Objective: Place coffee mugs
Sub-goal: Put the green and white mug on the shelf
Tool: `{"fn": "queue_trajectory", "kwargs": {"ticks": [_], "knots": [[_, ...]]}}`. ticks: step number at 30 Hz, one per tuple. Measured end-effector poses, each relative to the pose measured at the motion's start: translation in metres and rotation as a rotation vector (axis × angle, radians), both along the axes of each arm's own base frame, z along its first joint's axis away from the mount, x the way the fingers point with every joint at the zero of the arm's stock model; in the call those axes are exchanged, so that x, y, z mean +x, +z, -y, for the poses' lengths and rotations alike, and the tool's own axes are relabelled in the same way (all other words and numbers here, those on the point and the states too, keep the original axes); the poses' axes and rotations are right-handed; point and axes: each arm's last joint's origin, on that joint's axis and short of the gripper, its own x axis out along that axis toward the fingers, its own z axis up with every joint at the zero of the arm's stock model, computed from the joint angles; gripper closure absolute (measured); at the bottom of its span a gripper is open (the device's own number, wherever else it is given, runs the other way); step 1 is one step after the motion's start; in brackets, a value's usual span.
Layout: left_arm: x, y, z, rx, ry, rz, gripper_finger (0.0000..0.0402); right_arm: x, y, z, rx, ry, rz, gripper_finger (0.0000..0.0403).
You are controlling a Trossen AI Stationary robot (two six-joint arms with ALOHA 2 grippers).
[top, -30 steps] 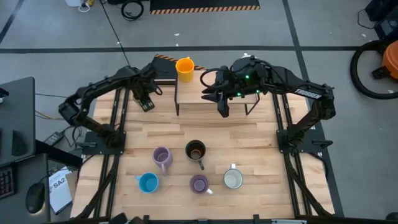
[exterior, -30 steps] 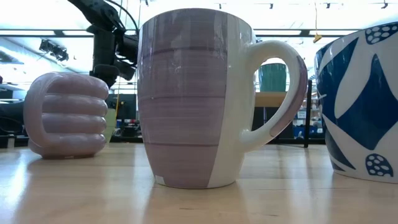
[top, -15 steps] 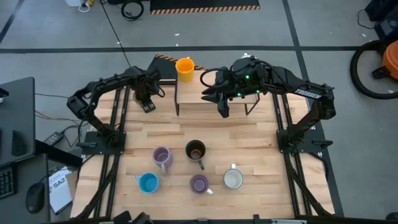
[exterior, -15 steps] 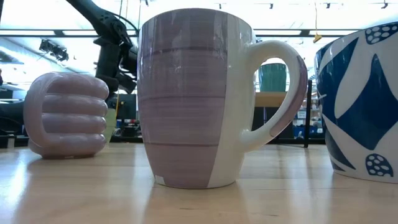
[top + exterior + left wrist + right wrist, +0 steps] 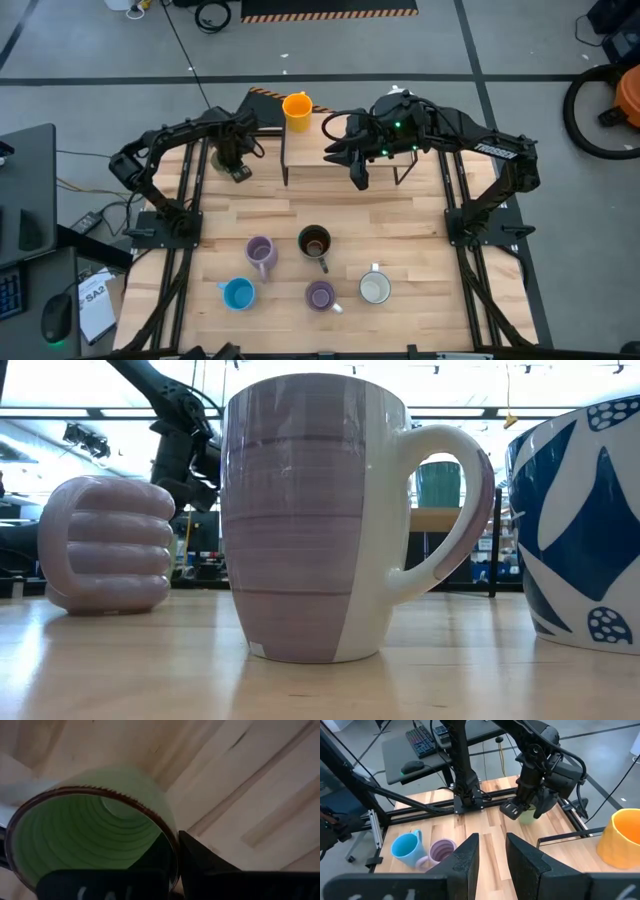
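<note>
A green mug (image 5: 90, 835) with a brown rim stands at the table's far left, also seen in the right wrist view (image 5: 526, 816). My left gripper (image 5: 238, 168) is down on it from above, shut on its rim. My right gripper (image 5: 358, 178) hovers open over the raised wooden shelf (image 5: 335, 172) at the far middle, with nothing between its fingers (image 5: 470, 855). An orange mug (image 5: 297, 110) stands at the shelf's far left end. Near the front stand two lilac mugs (image 5: 261, 253) (image 5: 320, 296), a dark brown one (image 5: 315, 243), a blue one (image 5: 238, 294) and a white one (image 5: 374, 289). My left gripper holds the green mug by its wall at the rim (image 5: 169, 836), with one finger (image 5: 200, 865) outside and the other inside the cup. The fingers come from above, pointing down. The mug is upright; whether its base is on the table I cannot tell.
The shelf's dark metal legs (image 5: 285, 165) stand at the far middle. The arms' frame rails (image 5: 185, 240) run along the left and right edges. Bare wood lies between the shelf and the row of mugs. A vacuum cleaner (image 5: 610, 105) stands on the floor, right.
My left gripper has sunk a little over the table's far left corner, down onto the green mug, and its arm has drawn in slightly. My right gripper and the other mugs have kept still.
</note>
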Motion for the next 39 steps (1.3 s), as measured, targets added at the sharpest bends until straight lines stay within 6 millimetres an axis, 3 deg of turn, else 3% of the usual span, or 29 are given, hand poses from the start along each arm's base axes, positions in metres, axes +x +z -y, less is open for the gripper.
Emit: {"fn": "queue_trajectory", "kwargs": {"ticks": [10, 16, 22, 39], "knots": [[0.001, 0.009, 0.012, -0.089, 0.125, 0.078, 0.0377, -0.003, -0.005, -0.001, 0.0, 0.036, -0.061, 0.0301], [0.01, 0.018, 0.03, -0.105, 0.142, 0.116, 0.0375, -0.006, -0.005, -0.003, 0.017, 0.086, -0.069, 0.0301], [0.026, 0.021, 0.054, -0.202, 0.144, 0.145, 0.0374, -0.012, -0.004, -0.004, 0.01, 0.116, -0.088, 0.0301], [0.065, 0.02, 0.131, -0.16, 0.062, 0.099, 0.0373, -0.025, 0.0, -0.014, 0.039, 0.214, -0.105, 0.0301]]}}
